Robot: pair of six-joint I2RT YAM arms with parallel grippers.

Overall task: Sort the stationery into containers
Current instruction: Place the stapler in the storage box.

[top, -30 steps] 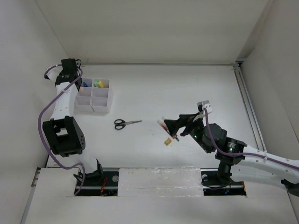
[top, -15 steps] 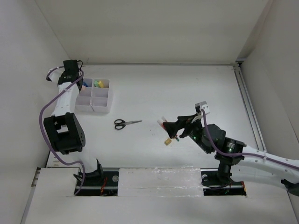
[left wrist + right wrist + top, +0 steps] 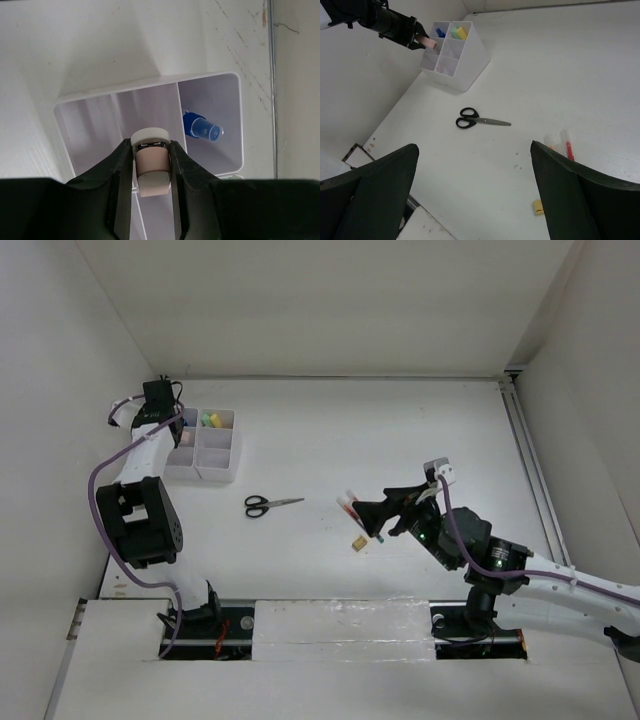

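Jutting from the left tool (image 3: 151,150): pale pink eraser (image 3: 152,172) (white-tipped, round-edged)

Both arms were white links with chunky black joints. A purple cable (image 3: 92,498) trailed along the left arm (image 3: 140,455), another along the right arm (image 3: 560,585), near a green light (image 3: 421,536).

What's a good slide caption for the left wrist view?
Left gripper holds pink eraser over the organizer; blue-capped bottle sits one compartment over.
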